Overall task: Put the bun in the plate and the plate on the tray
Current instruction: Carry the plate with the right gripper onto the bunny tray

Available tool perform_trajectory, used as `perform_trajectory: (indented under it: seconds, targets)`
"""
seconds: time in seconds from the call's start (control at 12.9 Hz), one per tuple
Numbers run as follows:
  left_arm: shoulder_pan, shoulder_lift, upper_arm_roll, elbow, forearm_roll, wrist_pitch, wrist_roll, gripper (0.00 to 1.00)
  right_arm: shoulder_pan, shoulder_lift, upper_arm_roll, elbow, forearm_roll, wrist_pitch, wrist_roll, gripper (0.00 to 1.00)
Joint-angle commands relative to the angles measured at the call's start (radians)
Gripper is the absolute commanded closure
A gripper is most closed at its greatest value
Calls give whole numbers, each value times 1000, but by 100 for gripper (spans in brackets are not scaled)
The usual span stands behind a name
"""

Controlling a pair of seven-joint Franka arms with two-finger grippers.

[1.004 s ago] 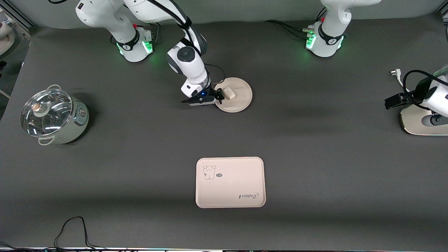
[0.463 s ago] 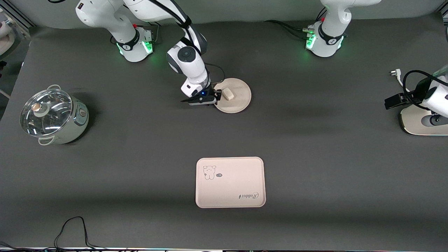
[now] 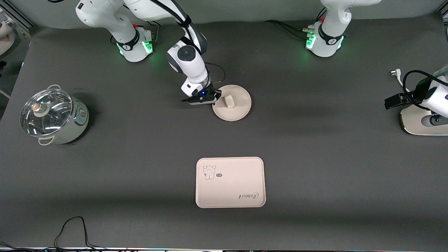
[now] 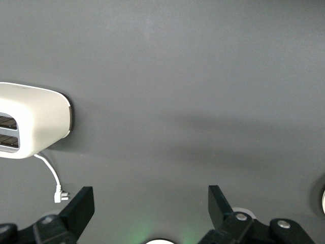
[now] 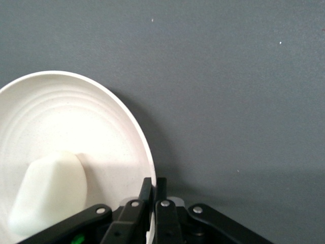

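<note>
Right gripper (image 3: 217, 99) pinches the plate (image 3: 238, 105) rim near the bench's robot edge; bun (image 3: 229, 101) aboard. Keep plate level travelling to tray (image 3: 231, 185). Left gripper (image 4: 150, 203) waits, spread wide.

White bun (image 3: 229, 101) on round cream plate (image 3: 241, 108); pink-cream tray (image 3: 230, 196) nearer front camera, well apart.

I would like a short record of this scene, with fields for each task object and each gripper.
bun: lies in the plate
plate: rim pinched by the right gripper, still farther from the front camera than the tray
tray: holds nothing yet
right gripper: shut on the plate's rim
left gripper: open, waits over bare table beside the toaster
</note>
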Motion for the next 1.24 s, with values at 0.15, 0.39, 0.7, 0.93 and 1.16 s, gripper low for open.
perform_trajectory:
  seconds: [0.15,0.39,0.7,0.93,1.16]
  targets:
    - [-10,11,4,25,-1,-25,16,0,-25,-114,-4,2,18,-106,-18,99]
    - [-10,11,4,23,-1,-25,16,0,-63,-217,-6,8,21,-166,-45,100]
    - [-10,11,4,22,-1,-25,16,0,-82,-296,-11,52,279,-276,-295,100]
    - [-11,11,4,22,-1,-25,16,0,-113,-259,-15,117,321,-307,-363,100]
    - [-14,11,4,22,-2,-24,16,0,-195,-131,-17,287,320,-339,-398,100]
